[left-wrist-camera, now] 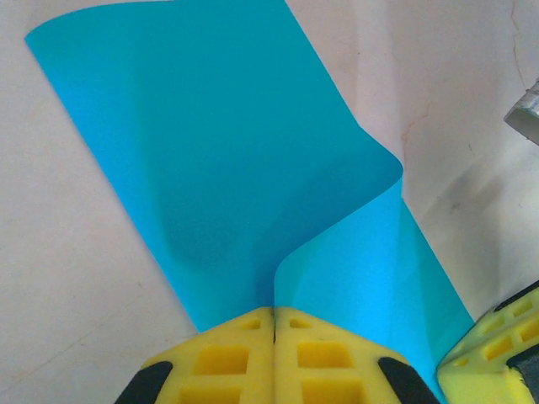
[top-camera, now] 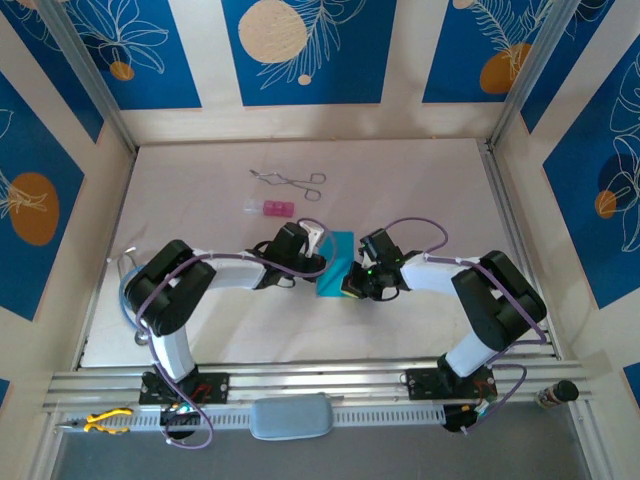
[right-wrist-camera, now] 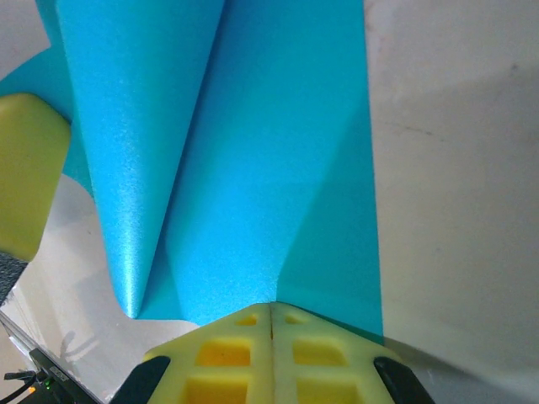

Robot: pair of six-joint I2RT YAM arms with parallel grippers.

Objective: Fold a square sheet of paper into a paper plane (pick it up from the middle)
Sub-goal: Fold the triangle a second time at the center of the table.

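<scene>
Overhead, working left to right: yellow-handled pliers (top-camera: pixel 105 420) are lying on the front rail at the near-left corner, off the table (top-camera: pixel 200 190). Further in, metal forceps (top-camera: pixel 290 181) are lying toward the far edge. A small pink block (top-camera: pixel 271 208) is sitting just nearer than them, and it is close beside the left gripper. A grey pad (top-camera: pixel 290 416) is resting on the rail between the two bases.

The left gripper (left-wrist-camera: pixel 274 316) is hanging at table centre, its arm stretching in from the left. Its yellow pads (left-wrist-camera: pixel 227 362) are pressing together with no gap. In its wrist view a curled fold of the sheet of paper (top-camera: pixel 338 255) is running straight into the seam between them, so it is pinching the sheet.

The paper is sitting mid-table between the two grippers. It is cyan-blue, with part lying flat and one flap bending up and over in a soft curve rather than a crease.

The right gripper (right-wrist-camera: pixel 271 310) is stretching in from the right, its jaws likewise meeting and clamping the sheet's near edge at their tips. Each wrist view is catching a corner of the other gripper's yellow pad, just beside the paper.

Overhead, both wrists are covering only parts of the sheet — its outline is readable there. A grey metal piece (left-wrist-camera: pixel 526 114) is poking into the right edge of the left wrist view, cut off — cannot tell what it is.
</scene>
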